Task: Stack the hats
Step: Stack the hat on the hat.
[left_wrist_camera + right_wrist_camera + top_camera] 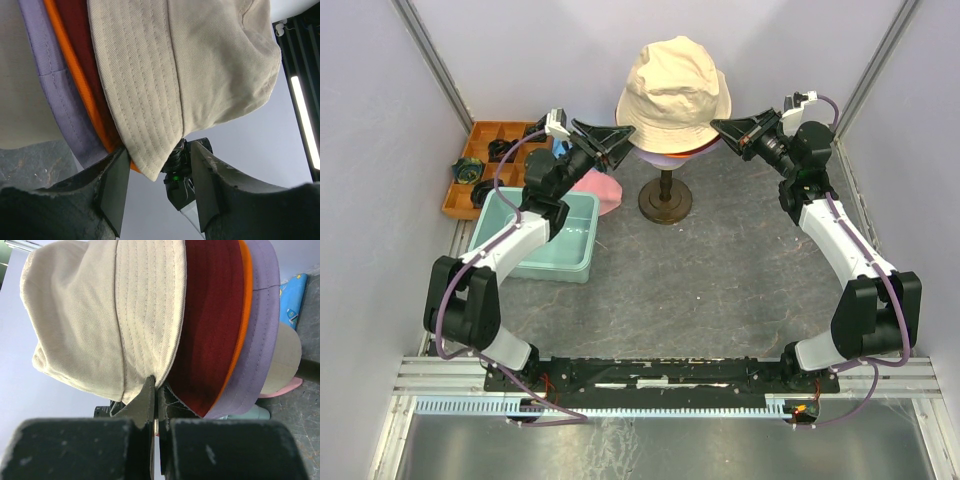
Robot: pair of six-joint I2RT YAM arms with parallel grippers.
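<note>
Gaping moderately wide, the left gripper (159,150) straddles the drooping brim of the cream-beige hat (200,65). The brim's edge dips between the jaws, against one finger and apart from the other. The right gripper (154,382) has its fingers pressed together at the opposite brim edge and appears to pinch the fabric there, though the contact is hard to make out.

From above, the left gripper sits at 9 o'clock of the hat and the right at 3 o'clock. The cream-beige hat tops a stack at the table's 12 o'clock. Under it lie the dark red hat (205,330), the orange hat (240,315) and the lavender hat (262,315), all on the mannequin head (287,355). The pink hat (600,188) lies on the table at 8 o'clock of the stack, just beside the teal tub (545,250).
</note>
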